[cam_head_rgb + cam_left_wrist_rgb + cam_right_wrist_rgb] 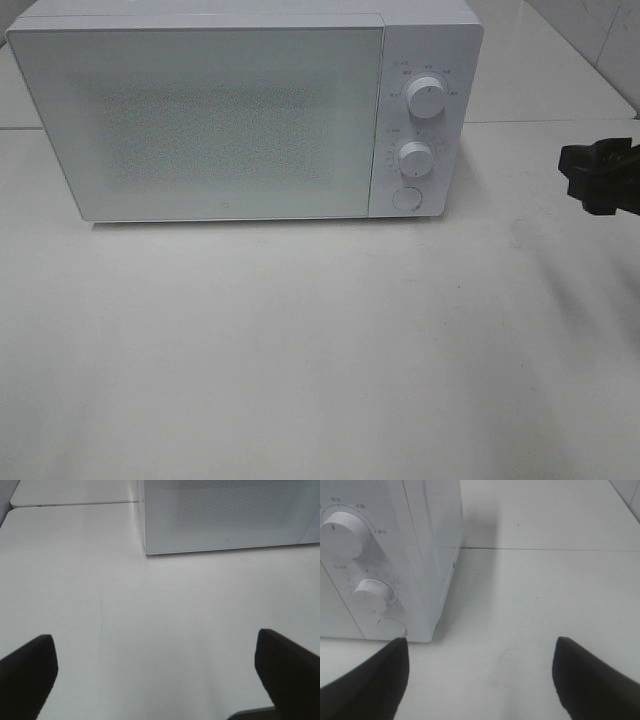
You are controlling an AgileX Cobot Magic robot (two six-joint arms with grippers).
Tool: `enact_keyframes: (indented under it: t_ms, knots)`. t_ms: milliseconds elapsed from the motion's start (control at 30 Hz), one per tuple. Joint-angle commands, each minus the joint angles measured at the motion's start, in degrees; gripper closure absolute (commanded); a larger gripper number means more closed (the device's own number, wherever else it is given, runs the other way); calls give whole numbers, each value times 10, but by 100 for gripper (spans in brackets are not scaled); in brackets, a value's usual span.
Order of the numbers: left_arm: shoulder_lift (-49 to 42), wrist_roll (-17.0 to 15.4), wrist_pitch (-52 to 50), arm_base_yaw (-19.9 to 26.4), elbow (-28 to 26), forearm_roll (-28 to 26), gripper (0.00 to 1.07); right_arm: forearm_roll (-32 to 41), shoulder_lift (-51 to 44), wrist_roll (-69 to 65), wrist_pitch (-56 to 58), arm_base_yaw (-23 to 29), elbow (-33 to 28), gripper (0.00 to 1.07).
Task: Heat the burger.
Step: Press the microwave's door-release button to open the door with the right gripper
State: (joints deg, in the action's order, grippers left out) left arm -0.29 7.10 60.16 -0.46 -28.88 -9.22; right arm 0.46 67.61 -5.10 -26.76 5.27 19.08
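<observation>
Black fingers (27, 675) of the left gripper (155, 680) stand spread as wide as they go, with only bare white table (150, 610) between them. A lower front corner of the white microwave (225, 515) lies just ahead. The right gripper (480, 680) is spread wide too, with nothing between its dark fingers (365, 680). It faces the microwave's control side, where the round button (391, 627), the lower knob (372, 594) and the upper knob (342, 532) show. From the high camera it hangs at the right edge, apart from the oven. The microwave's frosted door (200, 110) is shut. The burger shows in no view; whether it sits behind that door cannot be told.
</observation>
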Motion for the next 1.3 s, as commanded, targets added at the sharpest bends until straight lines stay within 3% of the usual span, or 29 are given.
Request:
enact_keyframes:
  t_ms: [33, 367, 433, 467, 633, 867, 1100, 1300]
  knots:
    - [-11, 0, -6, 2, 2, -3, 6, 1, 20, 15, -70, -2, -13, 32]
    - [-11, 0, -6, 2, 2, -3, 6, 66, 96, 58, -175, 23, -30, 32]
    - [-11, 0, -6, 2, 2, -3, 6, 133, 125, 109, -218, 81, -30, 32]
    - [-11, 0, -6, 2, 2, -3, 6, 133, 125, 109, -218, 81, -30, 32]
    - [-11, 0, -6, 2, 2, -3, 6, 229, 182, 138, -300, 178, -29, 32]
    - [-11, 0, -6, 2, 2, -3, 6, 284, 231, 138, -360, 253, -29, 32]
    - [-11, 0, -6, 2, 2, -3, 6, 396, 289, 140, -375, 345, 10, 32]
    - [-11, 0, -6, 2, 2, -3, 6, 438, 319, 151, -375, 381, 40, 32]
